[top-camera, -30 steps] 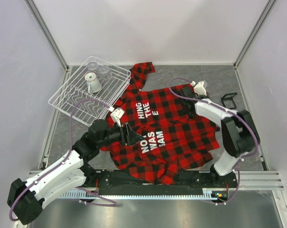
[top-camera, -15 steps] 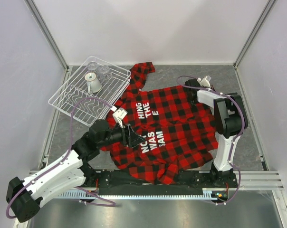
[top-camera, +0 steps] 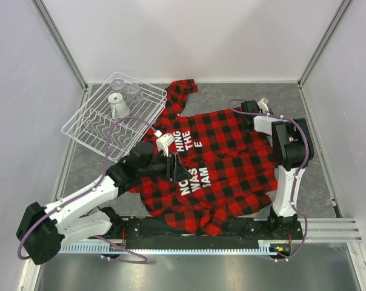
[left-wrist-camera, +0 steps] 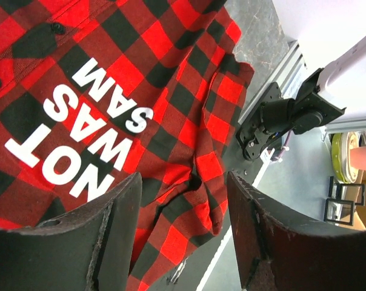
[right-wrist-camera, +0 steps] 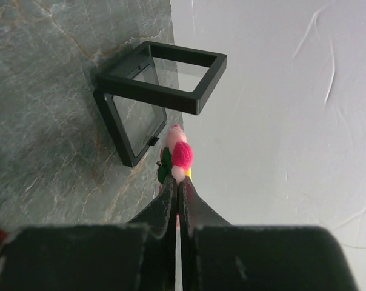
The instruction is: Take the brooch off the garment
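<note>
The garment lies spread on the table, a red-and-black plaid shirt with white letters; it also fills the left wrist view. My right gripper is shut on the brooch, a small pink flower with green and yellow, held in the air off the shirt. In the top view the right gripper is by the shirt's far right corner; the brooch is only a small pink spot there. My left gripper hovers over the lettering, open and empty.
A white wire dish rack with clear cups stands at the back left, touching the shirt's sleeve. A black square frame box lies on the grey table by the right wall, just ahead of the brooch. White walls enclose the table.
My right gripper has come down and swung back toward the right wall with the brooch. My left gripper has moved right and farther over the lettering.
</note>
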Robot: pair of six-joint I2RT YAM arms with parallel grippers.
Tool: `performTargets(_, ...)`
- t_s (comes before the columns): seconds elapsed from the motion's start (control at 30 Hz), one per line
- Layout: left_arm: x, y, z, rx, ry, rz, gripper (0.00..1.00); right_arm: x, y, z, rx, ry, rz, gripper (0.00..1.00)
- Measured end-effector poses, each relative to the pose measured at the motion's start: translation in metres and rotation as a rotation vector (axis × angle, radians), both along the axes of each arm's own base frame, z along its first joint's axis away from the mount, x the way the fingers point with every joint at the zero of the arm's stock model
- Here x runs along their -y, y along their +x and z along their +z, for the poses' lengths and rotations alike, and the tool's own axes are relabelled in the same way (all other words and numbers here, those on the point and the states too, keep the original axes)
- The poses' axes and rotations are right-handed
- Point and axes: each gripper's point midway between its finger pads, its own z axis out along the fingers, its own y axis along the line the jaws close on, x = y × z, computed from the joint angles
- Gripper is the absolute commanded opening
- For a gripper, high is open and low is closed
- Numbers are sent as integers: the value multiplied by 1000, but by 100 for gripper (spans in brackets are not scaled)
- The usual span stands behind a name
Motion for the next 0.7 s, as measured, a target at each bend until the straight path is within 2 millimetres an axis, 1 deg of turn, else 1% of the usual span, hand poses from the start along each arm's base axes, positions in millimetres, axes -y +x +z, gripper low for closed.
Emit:
performTargets(0.13, 8, 7, 6, -9, -3, -10, 64, 15, 0, -3, 9, 15, -24, 0)
performTargets(0.23, 13, 8, 3, -31, 3, -28, 64, 24, 1, -3, 16, 22, -37, 0)
performTargets(0.4, 15, 7, 0, -48, 8, -42, 64, 29, 4, -9, 7, 30, -33, 1)
performTargets(0.53, 16, 7, 4, -49, 0, -49, 64, 30, 4, -19, -23, 36, -27, 2)
performTargets(0.7, 16, 10, 8, -43, -9, -49, 64, 34, 2, -22, -36, 33, -36, 3)
